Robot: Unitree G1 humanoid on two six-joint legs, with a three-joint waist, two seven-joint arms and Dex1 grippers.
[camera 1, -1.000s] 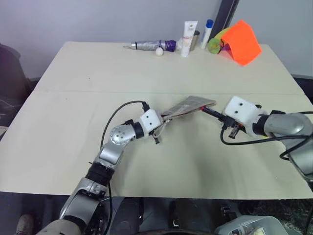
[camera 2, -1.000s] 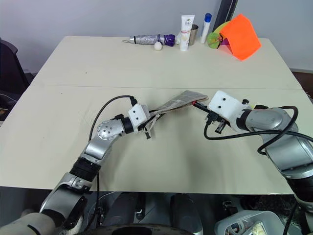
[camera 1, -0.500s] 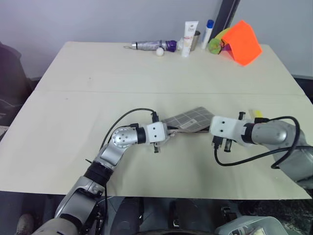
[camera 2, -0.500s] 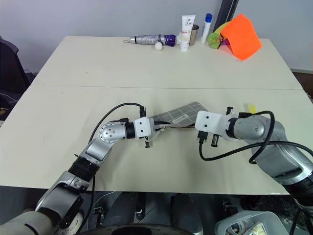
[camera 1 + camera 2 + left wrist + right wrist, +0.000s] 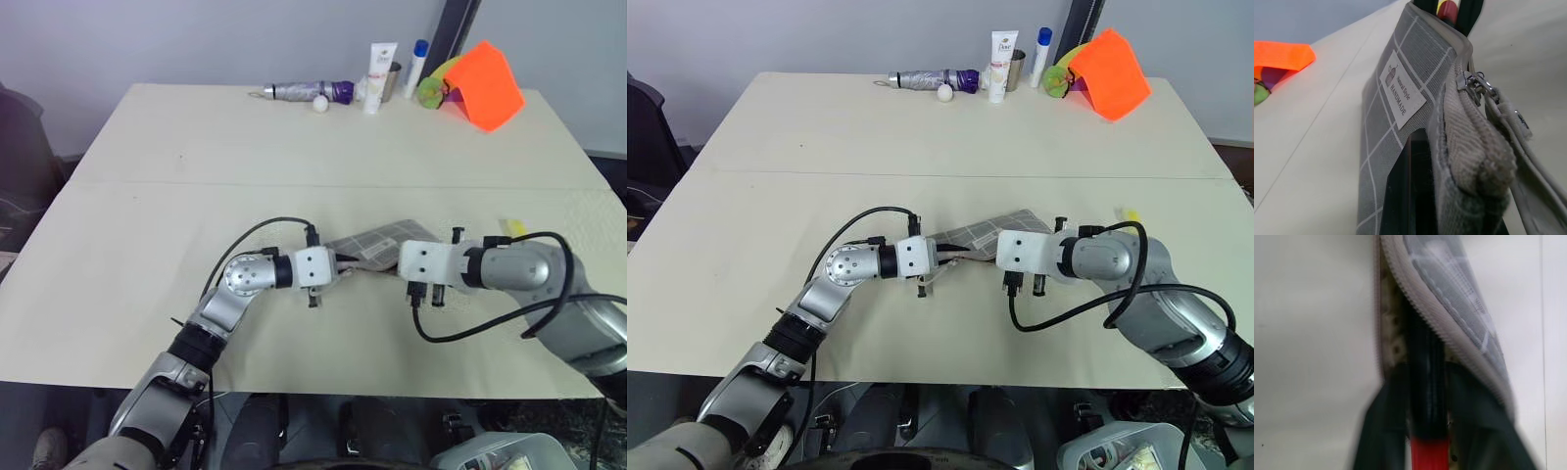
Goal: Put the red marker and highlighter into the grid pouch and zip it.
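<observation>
While the left gripper (image 5: 345,262) pinches the grid pouch (image 5: 380,242) shut-tight at one end, the right gripper (image 5: 1425,382) — fingers around the red marker (image 5: 1428,453) — pokes it inside.

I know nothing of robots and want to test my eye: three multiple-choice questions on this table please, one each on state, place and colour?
1. The grey grid-lined fabric pouch is: A zipped shut; B open, with the short red-and-black marker partway in; C open and empty.
2. Where is the stubby yellow translucent highlighter? A inside the pouch; B on the cream table, apart from the pouch; C by the far tubes.
3. The folded sheet at the far corner is: A blue; B green; C orange.
Key: B, the marker's red end sticks out of the mouth; B, it lies bare on the table; C, bright orange.
</observation>
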